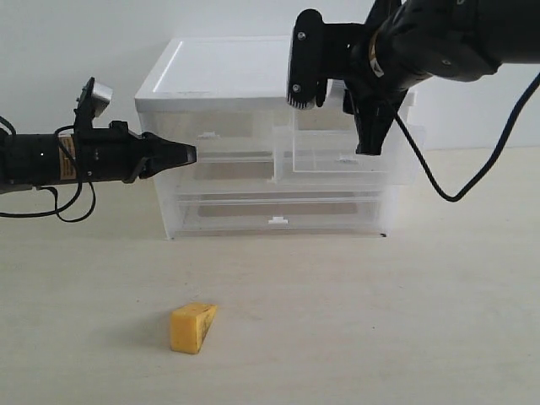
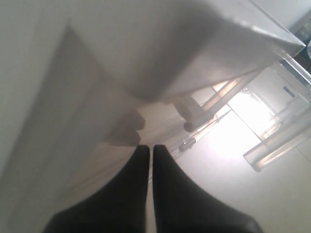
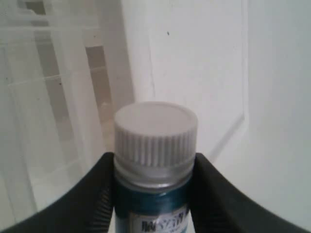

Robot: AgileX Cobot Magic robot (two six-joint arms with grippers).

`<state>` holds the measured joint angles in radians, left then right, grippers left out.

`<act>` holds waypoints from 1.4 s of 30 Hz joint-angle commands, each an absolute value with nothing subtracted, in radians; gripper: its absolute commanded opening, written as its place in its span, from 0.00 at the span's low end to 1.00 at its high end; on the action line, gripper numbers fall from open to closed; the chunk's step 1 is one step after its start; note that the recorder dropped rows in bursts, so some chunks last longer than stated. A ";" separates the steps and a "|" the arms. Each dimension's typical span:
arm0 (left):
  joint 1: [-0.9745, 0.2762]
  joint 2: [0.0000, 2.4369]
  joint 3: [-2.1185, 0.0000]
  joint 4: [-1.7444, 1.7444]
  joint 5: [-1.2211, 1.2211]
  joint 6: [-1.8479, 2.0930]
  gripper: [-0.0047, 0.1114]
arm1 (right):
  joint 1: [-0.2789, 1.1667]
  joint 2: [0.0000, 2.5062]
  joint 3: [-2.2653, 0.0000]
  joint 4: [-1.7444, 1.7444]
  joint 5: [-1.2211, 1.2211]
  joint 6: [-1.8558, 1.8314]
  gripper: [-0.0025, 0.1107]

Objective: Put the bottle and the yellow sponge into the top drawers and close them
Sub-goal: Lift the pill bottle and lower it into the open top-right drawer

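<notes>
Jaws of the right gripper [image 3: 153, 160] are pinched on the bottle [image 3: 155, 128]; left gripper [image 2: 151, 149] jaws are pressed together.

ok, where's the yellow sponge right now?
Exterior view: the yellow sponge lies on the table, left of centre, in front of the drawer cabinet.

Left arm [image 1: 76, 159]: black cylindrical body with a yellow-orange label band.
Left camera [image 1: 96, 93]: silver-grey block on a black bracket.
Left end effector [image 1: 190, 154]: matte black, tapering to two slim fingers.
Left cable [image 1: 72, 207]: thin black loop.
Right arm [image 1: 456, 38]: bulky glossy black housing.
Right camera plate [image 1: 305, 59]: flat, black, with small silver screws.
Right end effector [image 1: 369, 139]: black pointed fingers with ribbed inner faces.
Right cable [image 1: 472, 173]: thin, black, curving.
</notes>
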<state>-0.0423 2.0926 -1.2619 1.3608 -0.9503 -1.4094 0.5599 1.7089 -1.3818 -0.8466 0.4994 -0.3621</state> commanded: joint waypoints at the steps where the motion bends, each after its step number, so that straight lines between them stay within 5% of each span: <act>1: -0.033 2.102 -1.280 1.262 -0.822 -1.404 0.07 | 0.557 1.708 -1.386 -0.830 0.481 -0.367 0.02; 8: -0.033 2.102 -1.280 1.262 -0.817 -1.404 0.07 | 0.557 1.708 -1.386 -0.808 0.483 -0.369 0.04; 15: -0.033 2.102 -1.280 1.262 -0.815 -1.404 0.07 | 0.557 1.708 -1.386 -0.808 0.483 -0.376 0.43; 18: -0.033 2.102 -1.280 1.262 -0.815 -1.404 0.07 | 0.557 1.708 -1.386 -0.808 0.483 -0.376 0.51; 42: -0.033 2.102 -1.280 1.253 -0.811 -1.395 0.07 | 0.559 1.616 -1.386 -0.664 0.502 -0.404 0.51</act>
